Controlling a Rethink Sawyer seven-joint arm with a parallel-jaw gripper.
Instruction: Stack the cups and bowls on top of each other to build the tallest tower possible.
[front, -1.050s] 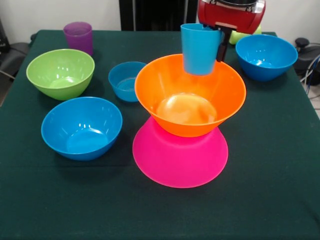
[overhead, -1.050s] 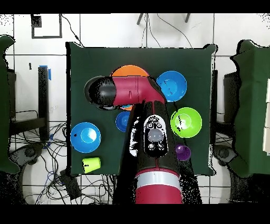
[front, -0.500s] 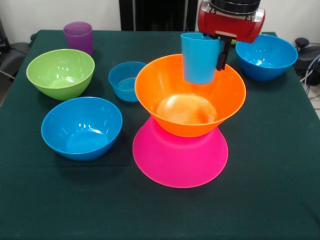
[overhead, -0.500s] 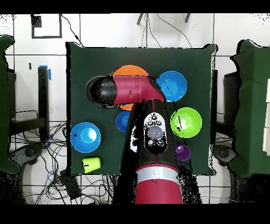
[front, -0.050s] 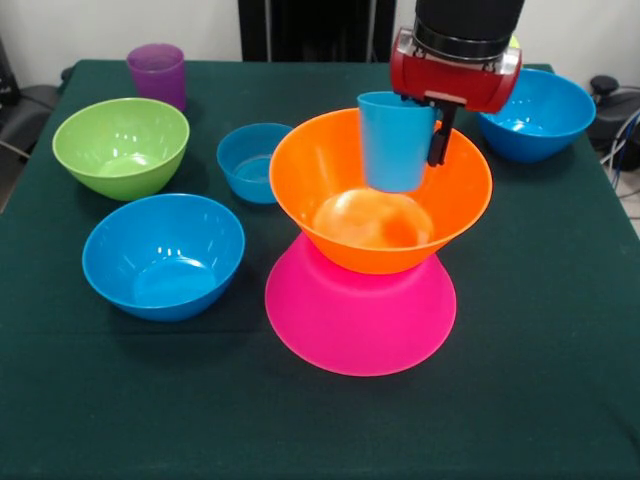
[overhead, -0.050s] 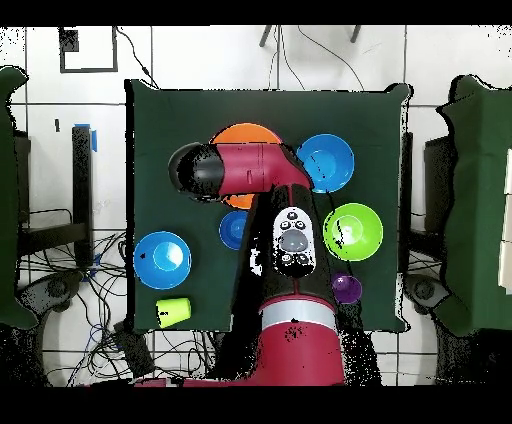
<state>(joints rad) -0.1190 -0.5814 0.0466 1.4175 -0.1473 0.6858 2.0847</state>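
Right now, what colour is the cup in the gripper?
Light blue cup, clearest in the front view.

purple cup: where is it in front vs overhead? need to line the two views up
Front view: the purple cup stands upright at the table's far left corner, just behind the green bowl.
Overhead view: the purple cup sits lower right, just below the green bowl, beside the arm.
Shared landmark: the green bowl, next to the cup in both.

No text, label, brand or number can be read on anything shown (in either view).
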